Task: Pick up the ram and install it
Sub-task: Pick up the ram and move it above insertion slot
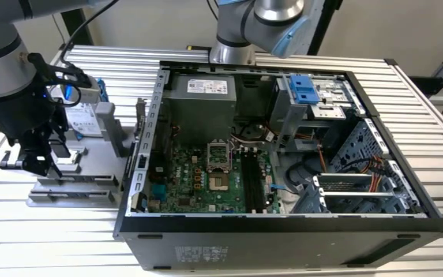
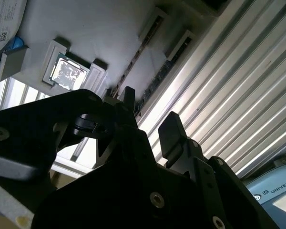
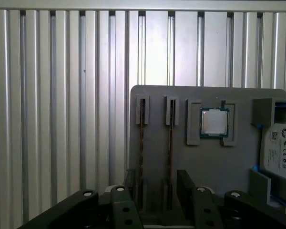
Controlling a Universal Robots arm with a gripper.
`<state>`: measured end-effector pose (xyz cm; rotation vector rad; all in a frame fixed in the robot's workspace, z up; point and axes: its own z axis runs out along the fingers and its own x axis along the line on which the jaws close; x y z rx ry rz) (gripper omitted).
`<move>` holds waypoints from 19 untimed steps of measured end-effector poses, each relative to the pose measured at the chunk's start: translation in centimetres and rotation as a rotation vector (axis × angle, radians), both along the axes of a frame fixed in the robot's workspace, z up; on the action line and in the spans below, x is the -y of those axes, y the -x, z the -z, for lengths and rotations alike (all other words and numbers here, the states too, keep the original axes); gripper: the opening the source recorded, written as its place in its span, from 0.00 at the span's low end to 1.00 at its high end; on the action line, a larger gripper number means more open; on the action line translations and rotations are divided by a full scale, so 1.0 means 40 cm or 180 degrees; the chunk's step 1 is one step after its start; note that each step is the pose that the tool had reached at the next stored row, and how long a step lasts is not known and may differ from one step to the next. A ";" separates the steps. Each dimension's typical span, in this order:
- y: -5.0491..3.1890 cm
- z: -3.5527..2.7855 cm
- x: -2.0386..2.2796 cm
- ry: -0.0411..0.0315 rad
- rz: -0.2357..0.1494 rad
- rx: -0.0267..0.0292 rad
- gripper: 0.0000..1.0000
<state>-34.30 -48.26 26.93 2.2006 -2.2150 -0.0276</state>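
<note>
RAM not yet picked: two sticks are seen on edge in parallel slots of the grey fixture (image 3: 200, 167). The outer RAM stick (image 3: 142, 138) is by the fixture's edge and the inner RAM stick (image 3: 170, 138) is next to the CPU chip (image 3: 214, 122). The end effector (image 3: 157, 175) is positioned over the sticks' near ends, fingers spread, nothing gripped, and no contact with either stick can be made out. Which stick is targeted cannot be told, since both fall between the fingers in the first wrist view. Step is judged as approach/align for the pick. Install is untouched, and the memory slots (image 1: 256, 179) in the open PC case (image 1: 283, 242) look unfilled. The grasp is judged to call for centring on one stick only, fingers closed across its thin faces, and a straight lift so the neighbour isn't snagged.
</note>
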 end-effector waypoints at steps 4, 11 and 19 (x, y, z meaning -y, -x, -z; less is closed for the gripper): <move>0.000 0.003 0.000 0.0000 0.0000 0.0000 1.00; 0.000 0.016 0.000 0.0000 0.0000 0.0009 1.00; 0.000 0.042 0.000 0.0015 0.0002 0.0033 1.00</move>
